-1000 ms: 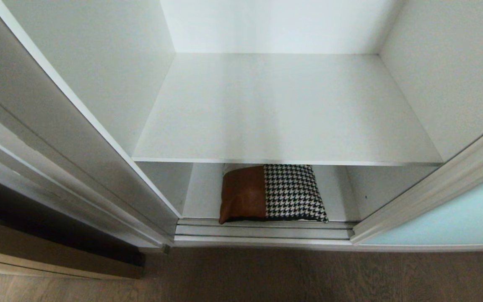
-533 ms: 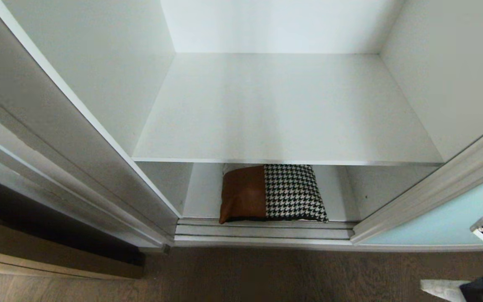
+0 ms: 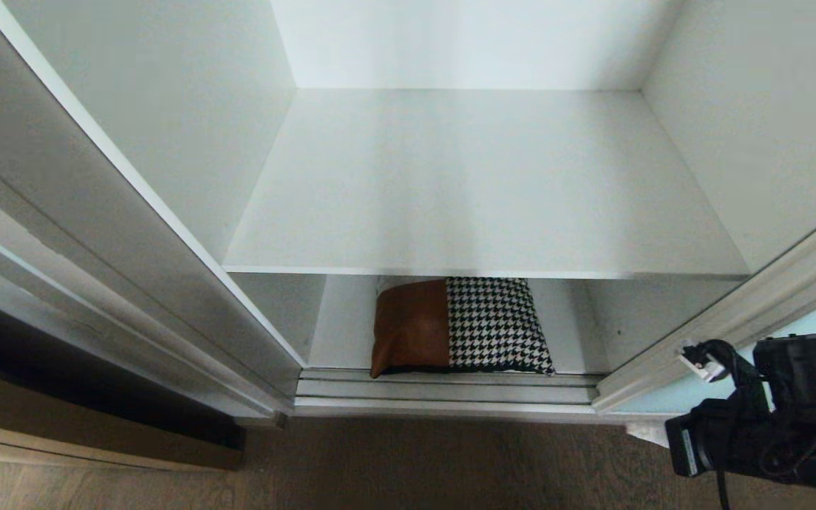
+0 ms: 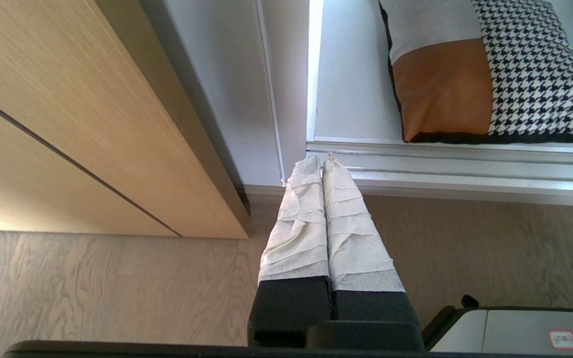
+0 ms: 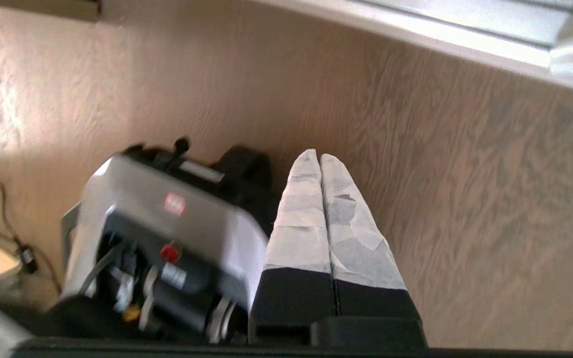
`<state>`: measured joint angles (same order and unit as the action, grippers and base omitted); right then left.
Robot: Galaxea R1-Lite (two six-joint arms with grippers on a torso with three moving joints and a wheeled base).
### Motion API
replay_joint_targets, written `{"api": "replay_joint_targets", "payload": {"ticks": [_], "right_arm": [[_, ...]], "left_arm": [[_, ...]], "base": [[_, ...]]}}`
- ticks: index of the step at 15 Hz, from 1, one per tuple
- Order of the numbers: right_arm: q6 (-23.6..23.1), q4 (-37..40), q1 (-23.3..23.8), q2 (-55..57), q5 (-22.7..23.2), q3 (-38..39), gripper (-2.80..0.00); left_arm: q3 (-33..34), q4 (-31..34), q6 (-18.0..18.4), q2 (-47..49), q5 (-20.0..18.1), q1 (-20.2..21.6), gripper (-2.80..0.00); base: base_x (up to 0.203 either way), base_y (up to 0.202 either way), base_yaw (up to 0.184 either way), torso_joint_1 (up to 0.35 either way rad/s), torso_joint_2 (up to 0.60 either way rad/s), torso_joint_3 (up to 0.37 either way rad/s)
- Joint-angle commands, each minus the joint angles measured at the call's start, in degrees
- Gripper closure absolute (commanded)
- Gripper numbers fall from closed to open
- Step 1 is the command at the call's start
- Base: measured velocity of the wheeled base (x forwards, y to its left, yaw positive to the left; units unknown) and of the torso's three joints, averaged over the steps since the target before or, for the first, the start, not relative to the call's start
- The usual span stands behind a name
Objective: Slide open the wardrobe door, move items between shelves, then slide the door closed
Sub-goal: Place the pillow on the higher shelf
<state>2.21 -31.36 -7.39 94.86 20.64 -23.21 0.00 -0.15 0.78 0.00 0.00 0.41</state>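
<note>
The wardrobe stands open. Its sliding wardrobe door (image 3: 797, 354), frosted pale blue-green glass in a silver frame, is pushed to the right. The item (image 3: 461, 326), a tan leather and houndstooth cushion-like bag, lies flat on the lower of the shelves (image 3: 344, 326), near its front edge. The upper shelf (image 3: 479, 184) is bare. My right gripper (image 3: 645, 433) is shut and empty, low in front of the door's bottom corner, and it points at the floor (image 5: 320, 158). My left gripper (image 4: 320, 160) is shut and empty, held back from the wardrobe, pointing toward the left end of the bottom track, left of the bag (image 4: 490, 74).
A silver bottom track (image 3: 443, 389) runs along the wardrobe's front. The wardrobe's white left side wall (image 3: 188, 127) and its frame rise on the left, with a light wood panel (image 4: 67, 124) beyond. Wood floor (image 3: 415, 460) lies in front. My own base (image 5: 167, 214) is beneath the right arm.
My right arm has come down into the head view at the lower right and moved left toward the door's bottom corner. The bag, shelves, door and left arm have not moved.
</note>
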Motion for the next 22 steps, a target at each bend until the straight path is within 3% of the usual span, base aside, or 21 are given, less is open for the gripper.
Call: {"api": "replay_joint_targets", "payload": {"ticks": [1,4,10,19,22], "right_arm": [[0.24,-7.89,-0.06,10.54,0.11,0.17,0.00],[0.54,-17.26,1.15,19.03,0.08,-0.02,0.00],[0.30,-44.03,0.96,34.14,-1.30,4.36,0.00],[-0.34,-52.67,-2.43,45.21,-9.21,0.40,0.00],[0.11,-52.37,-2.54,46.76,-9.21,-1.08,0.00]], "left_arm": [[0.09,-0.03,0.01,0.00,0.00,0.02,0.00],[0.09,-0.03,0.01,0.00,0.00,0.02,0.00],[0.09,-0.03,0.01,0.00,0.00,0.02,0.00],[0.09,-0.03,0.01,0.08,0.00,0.02,0.00],[0.00,-0.03,0.01,0.00,0.00,0.02,0.00]], "base": [[0.000,0.000,0.000,0.000,0.00,0.000],[0.000,0.000,0.000,0.000,0.00,0.000],[0.000,0.000,0.000,0.000,0.00,0.000],[0.000,0.000,0.000,0.000,0.00,0.000],[0.000,0.000,0.000,0.000,0.00,0.000]]}}
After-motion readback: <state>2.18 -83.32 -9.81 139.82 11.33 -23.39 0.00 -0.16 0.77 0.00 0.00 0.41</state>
